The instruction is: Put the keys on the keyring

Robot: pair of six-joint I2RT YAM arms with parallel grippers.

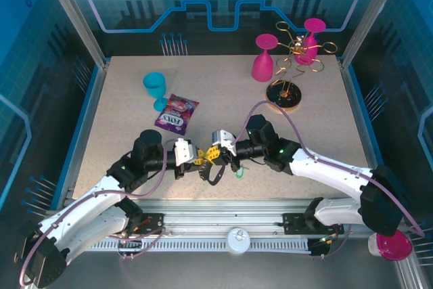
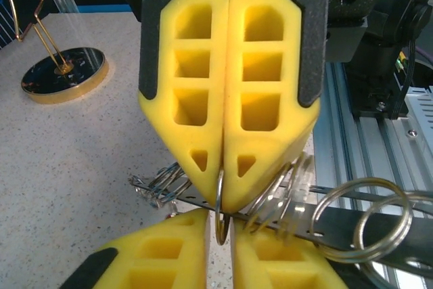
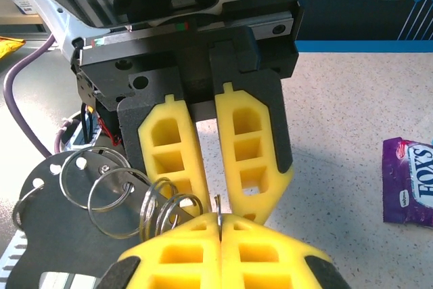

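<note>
Nearby, purple snack packet (image 1: 176, 114) and teal cup (image 1: 155, 86) lie behind the held keyring (image 3: 61, 241).

One camera looks down from above and behind the arm bases (image 1: 145, 225) over the whole table (image 1: 223, 93), while the two wrist cameras face each other, close up along their yellow fingers (image 3: 257, 231), both catching the same split rings (image 2: 295, 191).
</note>
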